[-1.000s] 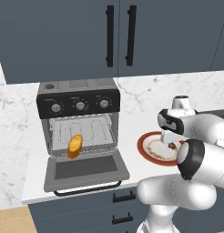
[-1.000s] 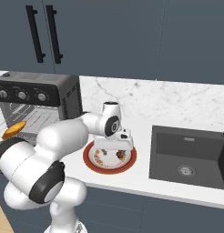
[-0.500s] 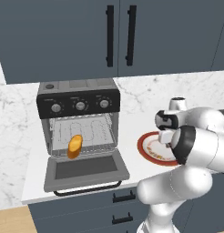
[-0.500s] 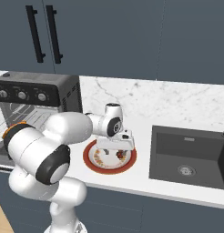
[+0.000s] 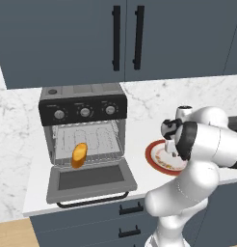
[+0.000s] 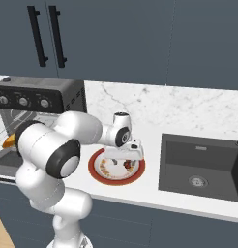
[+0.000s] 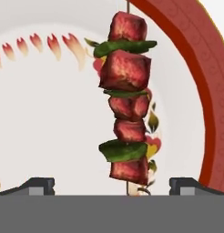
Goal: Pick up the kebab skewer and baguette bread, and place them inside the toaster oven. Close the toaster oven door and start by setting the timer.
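Observation:
The kebab skewer, red-brown meat chunks with green pieces on a thin stick, lies on a red-rimmed white plate. My gripper hangs open just above it, its fingertips set wide on either side of the skewer's near end. From the right base view the gripper is low over the plate with the skewer beneath. The baguette bread rests on the wire rack inside the toaster oven. The toaster oven door is folded down flat.
A dark sink is sunk into the counter right of the plate. Dark wall cabinets with black bar handles hang over the oven. The marble counter's front edge runs just below the open door.
The arm's elbow has risen while the gripper stays over the plate. The baguette and the oven door have not moved.

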